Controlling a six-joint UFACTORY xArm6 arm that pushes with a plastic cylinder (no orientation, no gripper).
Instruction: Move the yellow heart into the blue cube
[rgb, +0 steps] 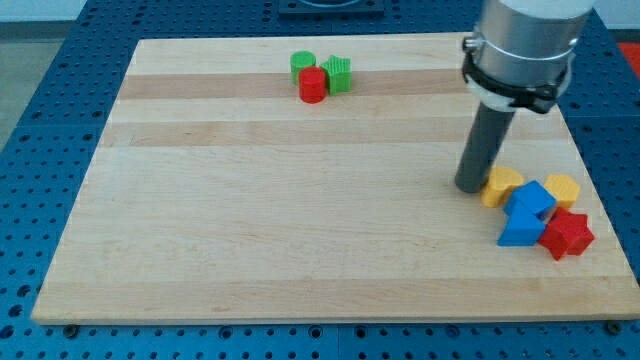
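no gripper here, just my tip (470, 186) touching the yellow heart (501, 186), which already sits against the blue cube (532, 199), so an off-center shove could skid it past and scatter that cluster on the tabletop (250, 220)

My grey cylindrical arm housing (527, 45) is cut off by the view's top edge. My dark rod covers the left edge of one yellow block (503, 186), its shape hard to tell. The blue cube (535, 200) overlaps the blue triangular block (518, 231) and part of another yellow block (563, 189). The green cylinder (302, 64) sits partly behind the red cylinder (313, 85).
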